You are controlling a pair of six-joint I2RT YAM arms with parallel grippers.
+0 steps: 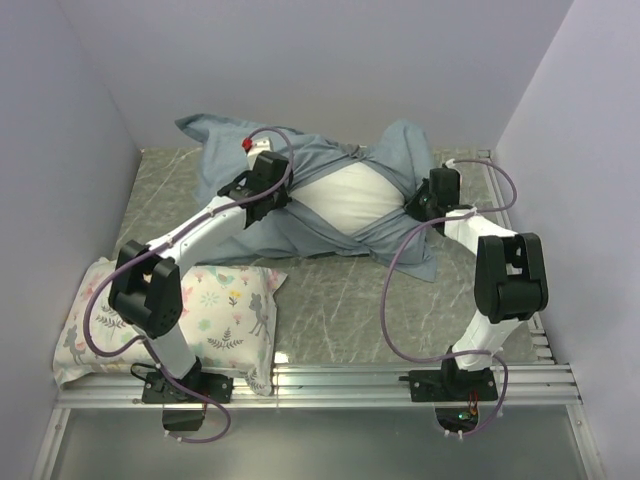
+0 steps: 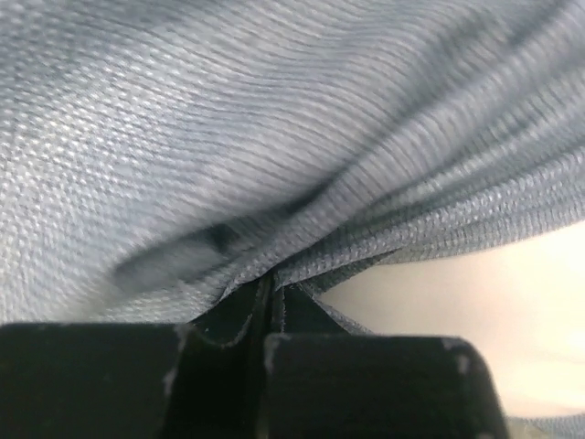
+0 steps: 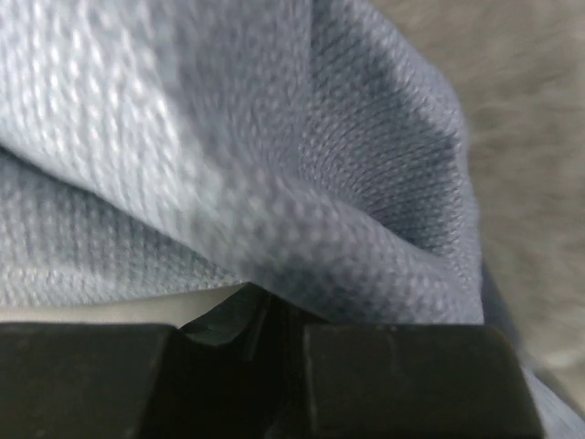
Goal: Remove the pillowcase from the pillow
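The slate-blue pillowcase point(image 1: 300, 225) lies bunched across the back of the table, pulled open so the plain white pillow point(image 1: 350, 195) shows in its middle. My left gripper point(image 1: 283, 190) is at the pillow's left edge, shut on a fold of pillowcase point(image 2: 302, 183); white pillow point(image 2: 475, 302) shows to its right. My right gripper point(image 1: 418, 205) is at the pillow's right edge, shut on pillowcase cloth point(image 3: 274, 201), with a sliver of white pillow point(image 3: 119, 306) beneath. The tan and cream bands are hidden.
A white pillow printed with flowers and deer point(image 1: 215, 310) lies at the front left beside the left arm's base. Grey walls close in left, back and right. A metal rail point(image 1: 330, 385) runs along the near edge.
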